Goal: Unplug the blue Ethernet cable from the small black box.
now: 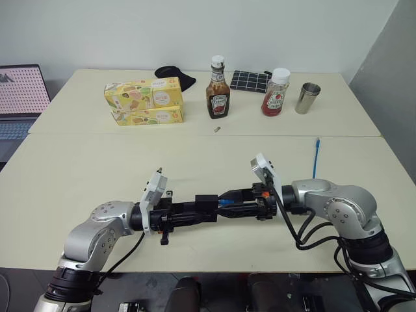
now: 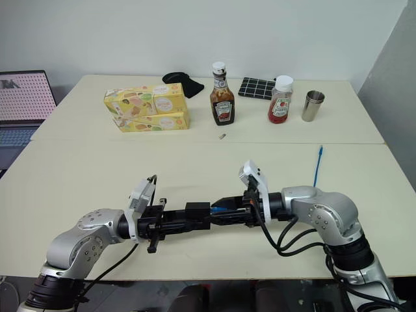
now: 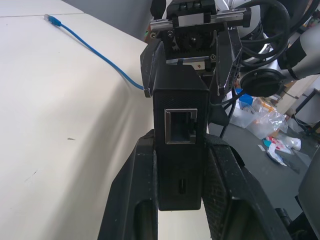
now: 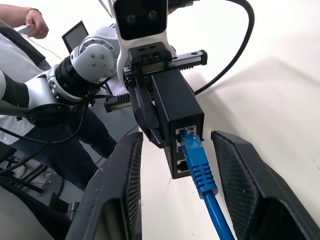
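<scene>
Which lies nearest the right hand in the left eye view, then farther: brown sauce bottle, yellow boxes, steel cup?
From the right hand:
1. Brown sauce bottle, straight beyond it at the table's middle.
2. Steel cup, far right.
3. Stacked yellow cardboard boxes, far left.

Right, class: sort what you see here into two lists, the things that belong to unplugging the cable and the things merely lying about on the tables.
Belongs to the job:
blue Ethernet cable
small black box
left gripper, shut on the box
right gripper, open around the plug

Lying about:
two yellow cartons
brown sauce bottle
ketchup bottle
metal cup
grid-patterned pad
black cloth
laptop
</scene>
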Action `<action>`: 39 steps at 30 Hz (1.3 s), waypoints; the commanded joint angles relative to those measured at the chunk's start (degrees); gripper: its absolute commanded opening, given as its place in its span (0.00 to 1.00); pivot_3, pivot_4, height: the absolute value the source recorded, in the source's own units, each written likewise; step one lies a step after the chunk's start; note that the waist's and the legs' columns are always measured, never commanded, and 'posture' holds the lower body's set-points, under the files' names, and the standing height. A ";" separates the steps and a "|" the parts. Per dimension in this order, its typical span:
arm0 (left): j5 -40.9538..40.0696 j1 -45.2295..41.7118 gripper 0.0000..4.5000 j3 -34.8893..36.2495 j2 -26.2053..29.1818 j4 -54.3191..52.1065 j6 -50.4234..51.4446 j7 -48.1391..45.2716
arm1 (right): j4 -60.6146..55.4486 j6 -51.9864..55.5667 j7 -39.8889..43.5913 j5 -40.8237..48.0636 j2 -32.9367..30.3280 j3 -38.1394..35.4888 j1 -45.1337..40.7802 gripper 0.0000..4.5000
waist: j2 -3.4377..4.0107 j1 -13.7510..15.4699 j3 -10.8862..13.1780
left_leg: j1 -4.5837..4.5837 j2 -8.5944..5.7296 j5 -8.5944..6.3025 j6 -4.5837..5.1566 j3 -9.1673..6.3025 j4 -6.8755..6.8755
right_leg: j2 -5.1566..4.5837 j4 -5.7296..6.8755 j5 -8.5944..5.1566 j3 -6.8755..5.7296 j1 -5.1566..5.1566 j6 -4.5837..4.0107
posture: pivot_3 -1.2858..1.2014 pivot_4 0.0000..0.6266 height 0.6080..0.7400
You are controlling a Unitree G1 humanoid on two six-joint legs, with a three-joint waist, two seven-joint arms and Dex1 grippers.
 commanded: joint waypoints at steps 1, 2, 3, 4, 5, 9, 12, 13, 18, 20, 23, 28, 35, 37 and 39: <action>-1.49 0.16 0.17 1.21 -0.39 -1.38 -0.28 0.14 | -0.89 -1.15 0.67 0.15 -0.68 -0.42 -0.73 0.51 | 0.00 0.00 0.00 | 0.00 0.00 0.00 0.00 0.00 0.00 | 0.00 0.00 0.00 0.00 0.00 0.00 | 0.52 0.24 1.00; -1.52 0.16 0.17 1.21 -0.40 -1.46 -0.23 0.16 | -0.84 -1.24 0.66 0.11 -0.75 -0.36 -0.74 0.51 | 0.00 0.00 0.00 | 0.00 0.00 0.00 0.00 0.00 0.00 | 0.00 0.00 0.00 0.00 0.00 0.00 | 0.52 0.24 1.00; -1.55 0.13 0.17 1.17 -0.44 -1.64 -0.12 0.28 | -0.80 -1.33 0.70 0.08 -0.84 -0.34 -0.73 0.47 | 0.00 0.00 0.00 | 0.00 0.00 0.00 0.00 0.00 0.00 | 0.00 0.00 0.00 0.00 0.00 0.00 | 0.52 0.24 1.00; -1.60 0.10 0.17 1.14 -0.46 -1.81 0.01 0.41 | -0.76 -1.38 0.72 0.09 -0.89 -0.34 -0.73 0.45 | 0.00 0.00 0.00 | 0.00 0.00 0.00 0.00 0.00 0.00 | 0.00 0.00 0.00 0.00 0.00 0.00 | 0.52 0.24 1.00; -1.66 0.06 0.17 1.09 -0.44 -2.01 0.14 0.53 | -0.70 -1.45 0.73 0.06 -0.92 -0.35 -0.74 0.41 | 0.00 0.00 0.00 | 0.00 0.00 0.00 0.00 0.00 0.00 | 0.00 0.00 0.00 0.00 0.00 0.00 | 0.52 0.24 1.00; -1.93 -0.04 0.17 0.99 -0.33 -2.28 0.33 0.83 | -0.46 -1.65 0.82 -0.03 -1.07 -0.34 -0.80 0.22 | 0.00 0.00 0.00 | 0.00 0.01 0.00 0.00 0.00 0.00 | 0.00 0.00 0.00 0.00 0.00 0.00 | 0.52 0.24 1.00; -1.96 -0.03 0.17 0.94 -0.22 -2.23 0.32 0.75 | -0.23 -1.94 1.37 -0.24 -1.58 -0.19 -0.83 0.09 | 0.00 0.00 0.00 | 0.00 0.00 0.00 0.00 0.00 0.00 | 0.00 0.00 0.00 0.00 0.00 0.00 | 0.52 0.24 1.00; -1.91 -0.04 0.17 0.94 -0.22 -2.10 0.24 0.69 | -0.11 -2.08 1.68 -0.34 -1.83 -0.11 -0.88 0.04 | 0.00 0.00 0.00 | 0.00 0.00 0.00 0.00 0.00 0.00 | 0.00 -0.01 0.00 0.00 0.00 0.00 | 0.52 0.24 1.00; -1.76 0.04 0.17 0.90 -0.02 -1.82 0.08 0.26 | 0.44 -2.36 3.15 -0.68 -2.69 0.10 -1.23 0.01 | 0.00 0.00 0.00 | 0.00 0.00 0.00 0.00 0.00 0.00 | 0.00 -0.02 0.00 0.00 0.00 0.00 | 0.52 0.24 1.00; -1.67 0.24 0.17 0.77 0.19 -1.97 0.07 0.03 | 0.77 -2.30 3.77 -0.60 -2.99 0.10 -1.60 0.01 | 0.00 0.00 0.00 | 0.00 0.00 0.00 0.00 0.00 0.00 | 0.01 -0.01 0.00 -0.01 0.00 0.00 | 0.52 0.24 1.00; -1.44 0.66 0.17 0.48 0.60 -2.32 -0.02 -0.37 | 1.32 -2.13 4.63 -0.45 -3.38 0.19 -2.18 0.01 | 0.00 0.00 0.00 | 0.00 0.00 0.00 0.00 0.01 0.00 | 0.01 -0.02 0.00 0.00 0.00 0.00 | 0.52 0.24 1.00; -1.09 1.69 0.17 0.60 1.43 -3.24 0.11 -0.52 | 2.12 -1.39 5.87 -0.11 -4.42 0.31 -2.71 0.01 | 0.00 -0.02 0.00 | -0.01 0.00 0.00 0.00 0.00 0.00 | 0.01 -0.04 0.00 0.01 0.00 0.00 | 0.52 0.24 1.00; -0.42 3.37 0.17 2.50 2.95 -2.05 -0.54 0.15 | 3.83 -2.05 7.08 -1.12 -7.21 -0.01 -2.29 0.01 | 0.01 0.01 0.01 | -0.01 0.00 0.00 0.00 0.01 0.00 | 0.00 -0.06 0.00 0.00 0.01 0.00 | 0.52 0.24 1.00; -0.53 4.00 0.17 2.97 3.25 -2.16 -0.56 0.33 | 3.95 -2.31 7.26 -1.37 -7.84 -0.12 -2.08 0.01 | 0.02 0.01 0.01 | -0.01 0.00 0.00 0.00 0.01 -0.01 | 0.00 -0.07 0.00 0.00 0.00 0.00 | 0.52 0.24 1.00; -0.54 4.47 0.17 3.47 3.37 -2.24 -0.56 0.72 | 4.08 -2.59 7.32 -1.73 -8.22 -0.31 -1.85 0.01 | 0.02 0.02 0.01 | -0.03 0.00 0.00 0.00 -0.01 -0.01 | 0.00 -0.09 0.00 0.00 0.00 0.00 | 0.52 0.24 1.00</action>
